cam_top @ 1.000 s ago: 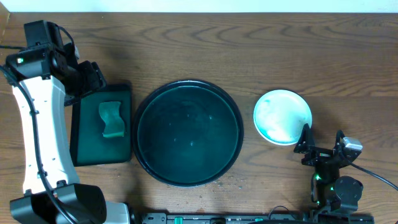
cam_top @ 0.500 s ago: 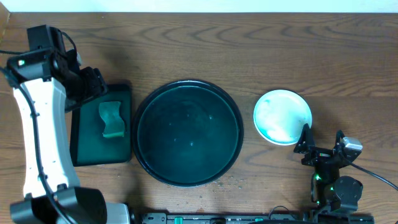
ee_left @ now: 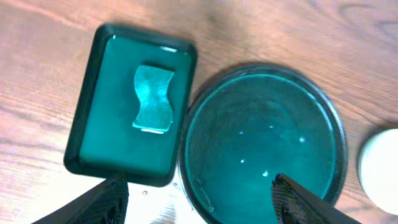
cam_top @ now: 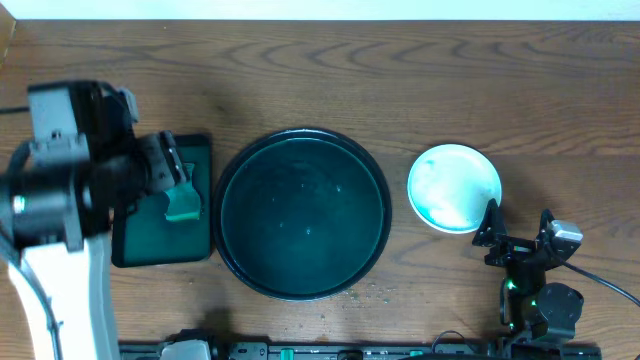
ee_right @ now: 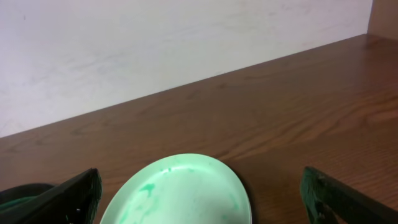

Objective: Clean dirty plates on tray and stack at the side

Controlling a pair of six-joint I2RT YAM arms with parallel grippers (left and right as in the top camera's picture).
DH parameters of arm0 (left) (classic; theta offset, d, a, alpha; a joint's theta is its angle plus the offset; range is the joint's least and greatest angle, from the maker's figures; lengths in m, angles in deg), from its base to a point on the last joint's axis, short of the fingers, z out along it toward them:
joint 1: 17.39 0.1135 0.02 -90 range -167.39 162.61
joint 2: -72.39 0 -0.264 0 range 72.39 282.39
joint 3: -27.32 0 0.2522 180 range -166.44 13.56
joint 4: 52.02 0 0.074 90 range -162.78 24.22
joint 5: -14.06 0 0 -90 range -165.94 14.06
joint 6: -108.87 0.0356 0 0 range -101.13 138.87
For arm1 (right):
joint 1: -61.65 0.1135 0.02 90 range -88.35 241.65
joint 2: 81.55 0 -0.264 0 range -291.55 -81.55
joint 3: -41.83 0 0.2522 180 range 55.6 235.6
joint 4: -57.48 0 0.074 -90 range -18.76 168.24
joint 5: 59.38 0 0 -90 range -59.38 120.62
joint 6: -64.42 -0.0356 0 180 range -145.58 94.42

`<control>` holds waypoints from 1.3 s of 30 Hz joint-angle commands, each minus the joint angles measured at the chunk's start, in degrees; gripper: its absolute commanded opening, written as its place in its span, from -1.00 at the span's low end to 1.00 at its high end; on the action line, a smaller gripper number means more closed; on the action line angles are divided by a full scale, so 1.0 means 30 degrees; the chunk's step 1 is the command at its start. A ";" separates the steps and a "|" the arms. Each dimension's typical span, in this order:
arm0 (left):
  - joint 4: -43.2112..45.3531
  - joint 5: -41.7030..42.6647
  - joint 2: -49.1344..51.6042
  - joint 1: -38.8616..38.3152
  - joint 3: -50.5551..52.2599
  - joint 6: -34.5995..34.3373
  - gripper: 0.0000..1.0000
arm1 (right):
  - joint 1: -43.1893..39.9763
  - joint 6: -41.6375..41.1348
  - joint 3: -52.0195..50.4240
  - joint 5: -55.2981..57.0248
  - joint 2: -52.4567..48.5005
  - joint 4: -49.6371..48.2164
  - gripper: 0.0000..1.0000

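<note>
The large round dark tray point(cam_top: 300, 213) sits mid-table and holds no plates; it also shows in the left wrist view point(ee_left: 261, 140). One white plate point(cam_top: 455, 187) with a pale teal rim and faint green smears lies on the table right of the tray. I cannot tell whether others lie under it. My right gripper point(cam_top: 517, 225) is open and empty just in front of that plate point(ee_right: 180, 190). My left gripper point(cam_top: 170, 165) is open and empty, high above the small rectangular tray, with its fingertips point(ee_left: 99, 199) spread wide.
A small rectangular dark green tray point(cam_top: 135, 230) lies left of the round tray with a teal sponge point(cam_top: 182, 190) on it; both show in the left wrist view, tray point(ee_left: 99, 149) and sponge point(ee_left: 153, 98). A pale wall stands behind the table.
My left arm has risen toward the camera and swung right, over the rectangular tray's left part. The right arm, plate and trays have not moved.
</note>
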 commanded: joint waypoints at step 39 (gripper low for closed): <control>2.3372 -0.0066 -1.8775 -0.0998 2.7460 0.4641 0.49 | -0.0131 0.0160 -0.0124 -0.0160 0.0124 -0.0087 0.98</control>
